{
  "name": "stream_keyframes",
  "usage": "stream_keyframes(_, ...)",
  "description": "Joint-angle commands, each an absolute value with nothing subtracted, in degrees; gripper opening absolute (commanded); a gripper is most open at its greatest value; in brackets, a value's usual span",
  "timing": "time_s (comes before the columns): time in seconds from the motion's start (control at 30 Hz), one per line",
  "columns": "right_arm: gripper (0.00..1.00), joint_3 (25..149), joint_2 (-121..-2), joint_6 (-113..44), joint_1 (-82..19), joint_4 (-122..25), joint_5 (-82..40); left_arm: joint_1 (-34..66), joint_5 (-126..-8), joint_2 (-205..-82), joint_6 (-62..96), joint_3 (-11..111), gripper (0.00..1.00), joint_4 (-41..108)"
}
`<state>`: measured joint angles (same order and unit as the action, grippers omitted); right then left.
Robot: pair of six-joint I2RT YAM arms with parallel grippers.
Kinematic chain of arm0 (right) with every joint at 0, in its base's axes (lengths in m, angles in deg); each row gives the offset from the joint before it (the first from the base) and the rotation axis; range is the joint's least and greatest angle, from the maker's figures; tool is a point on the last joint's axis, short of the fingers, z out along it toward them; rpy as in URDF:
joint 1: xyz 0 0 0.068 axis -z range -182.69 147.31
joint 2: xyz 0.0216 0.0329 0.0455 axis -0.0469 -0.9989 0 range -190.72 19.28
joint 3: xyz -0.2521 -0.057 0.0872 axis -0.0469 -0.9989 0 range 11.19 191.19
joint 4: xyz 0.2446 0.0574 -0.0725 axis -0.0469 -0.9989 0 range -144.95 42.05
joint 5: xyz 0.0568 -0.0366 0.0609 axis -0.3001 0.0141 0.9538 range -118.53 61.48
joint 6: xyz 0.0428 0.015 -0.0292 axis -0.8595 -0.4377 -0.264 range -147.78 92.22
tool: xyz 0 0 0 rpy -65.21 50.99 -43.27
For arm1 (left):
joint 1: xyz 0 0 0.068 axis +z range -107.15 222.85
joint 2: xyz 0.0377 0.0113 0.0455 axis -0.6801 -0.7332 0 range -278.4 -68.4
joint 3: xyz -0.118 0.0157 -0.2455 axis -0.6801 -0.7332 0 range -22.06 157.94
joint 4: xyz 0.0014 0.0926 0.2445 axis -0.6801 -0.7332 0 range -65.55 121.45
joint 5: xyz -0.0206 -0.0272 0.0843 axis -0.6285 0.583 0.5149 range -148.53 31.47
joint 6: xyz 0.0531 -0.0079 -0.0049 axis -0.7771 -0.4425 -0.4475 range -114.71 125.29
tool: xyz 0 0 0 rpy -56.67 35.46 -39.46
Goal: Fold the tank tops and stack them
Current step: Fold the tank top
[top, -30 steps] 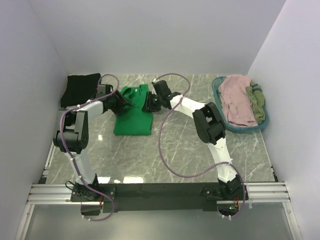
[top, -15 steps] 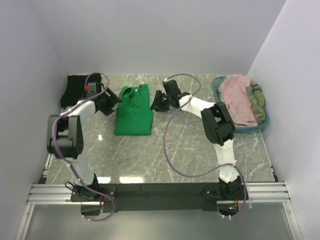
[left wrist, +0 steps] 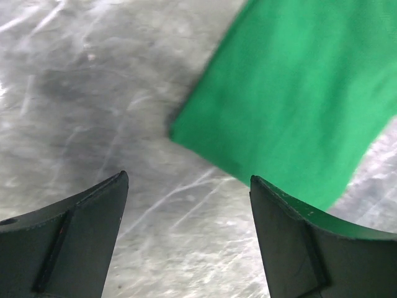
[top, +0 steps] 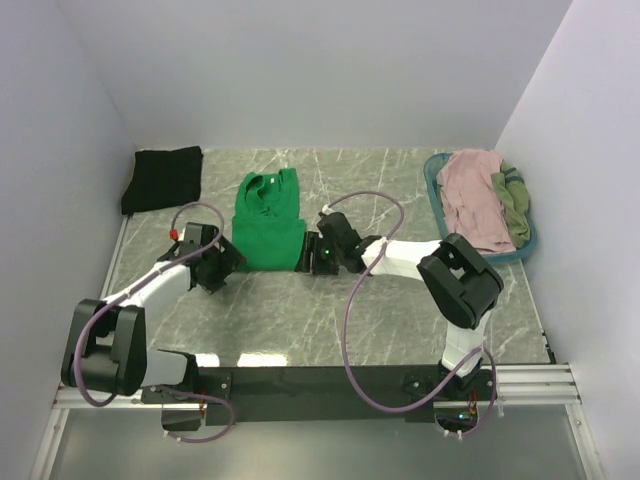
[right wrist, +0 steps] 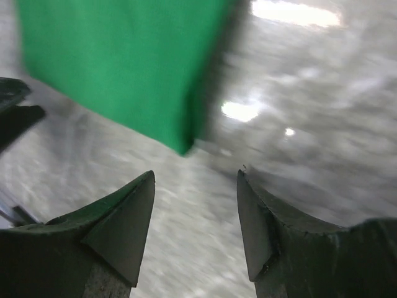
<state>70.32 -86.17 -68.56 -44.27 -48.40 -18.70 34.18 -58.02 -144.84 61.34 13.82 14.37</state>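
Bright green tank top (top: 268, 222), a flat folded rectangle on veined grey tabletop (top: 400, 320); left gripper (left wrist: 186, 186) and right gripper (right wrist: 195, 177) flank its near corners, jaws spread (off the cloth).

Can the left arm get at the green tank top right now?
Probably yes: the left pincer hangs open just short of the green tank top, only bare table between them.

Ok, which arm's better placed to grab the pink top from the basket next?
Probably right: the basket with the pink top sits on that side, and the right gripper is open and empty.
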Motion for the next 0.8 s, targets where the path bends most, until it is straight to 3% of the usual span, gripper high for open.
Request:
stream_keyframes(0.0, 0.63, 70.9, -87.8, -72.3, -45.6, -41.9, -21.1, 33.4, -58.0, -143.8, 63.5, 11.3, 0.85, 18.9)
stream_keyframes(0.37, 0.62, 67.9, -89.0, -79.4, -46.6, -35.2, -24.7, 33.2, -55.6, -144.5, 63.6, 11.2, 0.83, 21.0)
stream_keyframes(0.53, 0.60, 67.7, -90.6, -84.2, -46.9, -33.9, -25.5, 33.2, -54.0, -150.4, 65.1, 13.7, 0.73, 22.6)
stream_keyframes(0.73, 0.49, 68.4, -91.4, -84.9, -46.9, -35.2, -26.7, 32.6, -52.9, -153.9, 65.5, 14.7, 0.64, 23.5)
stream_keyframes(0.77, 0.40, 68.8, -92.0, -84.6, -47.0, -35.5, -26.5, 32.5, -52.8, -154.2, 65.5, 14.5, 0.61, 23.9)
